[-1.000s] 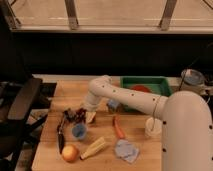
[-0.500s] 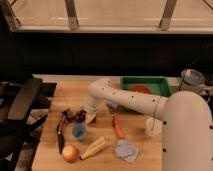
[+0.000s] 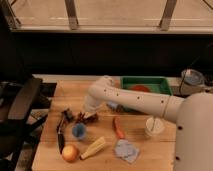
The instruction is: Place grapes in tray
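Holding: the gripper [image 3: 88, 116] is down low over the wooden table [image 3: 55, 100], jaws squeezed tight, on the grapes [image 3: 86, 119] it looks like.
Grapes: they sit right at the jaws, peeking out under them, just above the blue cup [image 3: 79, 131].
Why so low: the bunch lies on the table, so the arm must dip down to pinch it (a lumpy bunch can slip).
Tray: the green tray [image 3: 150, 80] waits at the back right, well apart from the grapes.
Next, I think: lift, then carry over.
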Controlling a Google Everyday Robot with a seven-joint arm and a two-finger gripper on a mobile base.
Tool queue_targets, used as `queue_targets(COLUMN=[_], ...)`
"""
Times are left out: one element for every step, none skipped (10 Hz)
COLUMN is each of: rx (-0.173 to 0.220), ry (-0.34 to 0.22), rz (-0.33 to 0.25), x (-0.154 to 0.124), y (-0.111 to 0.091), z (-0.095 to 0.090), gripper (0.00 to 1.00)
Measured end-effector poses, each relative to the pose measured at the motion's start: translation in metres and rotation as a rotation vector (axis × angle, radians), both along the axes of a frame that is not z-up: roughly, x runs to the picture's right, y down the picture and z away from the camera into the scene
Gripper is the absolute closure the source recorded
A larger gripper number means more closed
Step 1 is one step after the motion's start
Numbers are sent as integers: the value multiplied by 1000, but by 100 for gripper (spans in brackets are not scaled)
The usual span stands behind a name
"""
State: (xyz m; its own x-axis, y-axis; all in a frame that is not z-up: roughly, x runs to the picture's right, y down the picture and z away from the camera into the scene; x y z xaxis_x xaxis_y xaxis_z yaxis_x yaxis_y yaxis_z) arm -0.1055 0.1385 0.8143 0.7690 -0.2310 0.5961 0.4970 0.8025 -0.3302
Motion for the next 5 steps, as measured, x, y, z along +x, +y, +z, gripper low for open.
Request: queue_targets(rx=[24, 45, 69, 93, 125], ry=[3, 5, 5, 11, 19], rz=[14, 25, 40, 55, 73], x=[4, 6, 9, 15, 21], y=[-8, -16, -29, -45, -69], z=[-5, -10, -18, -27, -41], gripper=[100, 100, 100, 100, 100])
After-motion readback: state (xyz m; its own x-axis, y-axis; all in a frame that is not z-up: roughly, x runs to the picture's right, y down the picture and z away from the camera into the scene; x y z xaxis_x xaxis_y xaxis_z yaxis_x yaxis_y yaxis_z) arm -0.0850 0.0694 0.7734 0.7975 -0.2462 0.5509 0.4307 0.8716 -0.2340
